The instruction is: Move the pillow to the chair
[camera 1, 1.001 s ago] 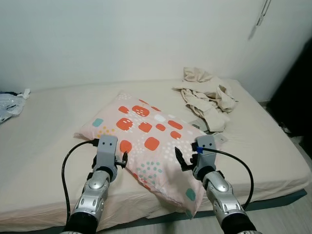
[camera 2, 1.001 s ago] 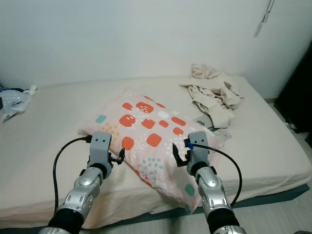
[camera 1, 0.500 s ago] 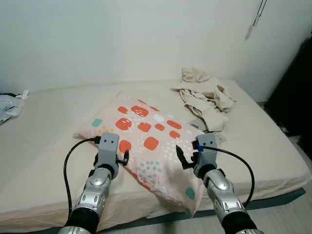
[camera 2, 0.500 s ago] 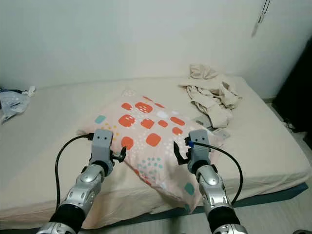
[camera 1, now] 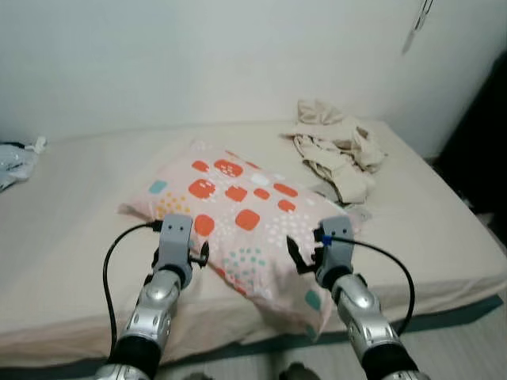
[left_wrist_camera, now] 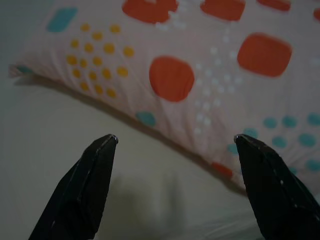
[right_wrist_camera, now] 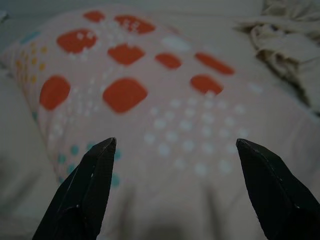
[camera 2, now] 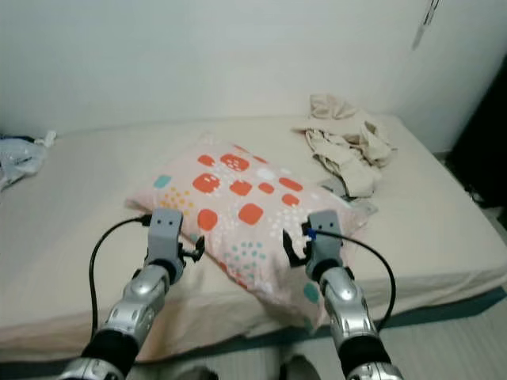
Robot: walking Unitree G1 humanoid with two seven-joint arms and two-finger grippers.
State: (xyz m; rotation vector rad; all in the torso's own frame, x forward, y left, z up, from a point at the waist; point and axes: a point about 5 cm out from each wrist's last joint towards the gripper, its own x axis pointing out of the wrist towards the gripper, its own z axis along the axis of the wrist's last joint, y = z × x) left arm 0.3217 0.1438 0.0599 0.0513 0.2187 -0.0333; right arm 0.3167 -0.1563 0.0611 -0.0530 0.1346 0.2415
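Both arms are up front over the near edge of the bed (camera 1: pixel 63 261). The left gripper (left_wrist_camera: pixel 172 142) has its fingers spread wide, hovering just off the pillow's near-left edge, not touching it. The right gripper (right_wrist_camera: pixel 175 145) is spread wide too, hanging over the pillow's near corner. The pillow (camera 1: pixel 238 214), pink with orange, teal and white spots, lies flat mid-bed, one corner drooping over the front edge. Further back on the right there's a heap of beige clothes (camera 1: pixel 337 154), and a bag (camera 1: pixel 14 154) sits at the far left by the wall (camera 1: pixel 198 55).
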